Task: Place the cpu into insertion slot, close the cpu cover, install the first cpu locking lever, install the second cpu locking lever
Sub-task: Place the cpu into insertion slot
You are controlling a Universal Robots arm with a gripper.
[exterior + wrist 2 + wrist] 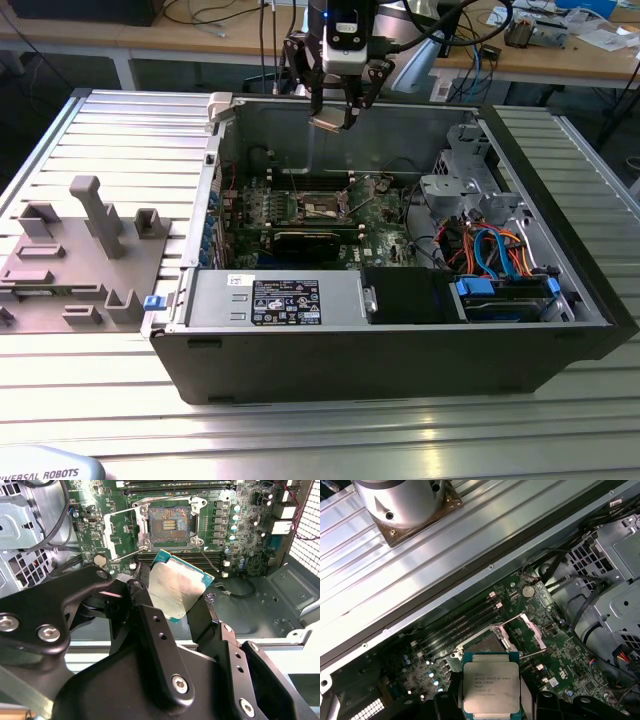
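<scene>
Silver-grey metal tops the cpu [491, 687], probably light, stiff and delicate underneath, so its edges suit gripping; the jaws pinch two opposite edges, holding it above the uncovered insertion slot [169, 526] inside the computer case [400, 345].

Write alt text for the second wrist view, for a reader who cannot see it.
The end effector grips the cpu by its edges between two black fingers, holding it above the green motherboard. Beyond it the insertion slot lies uncovered, its dark centre exposed inside a metal rim.
</scene>
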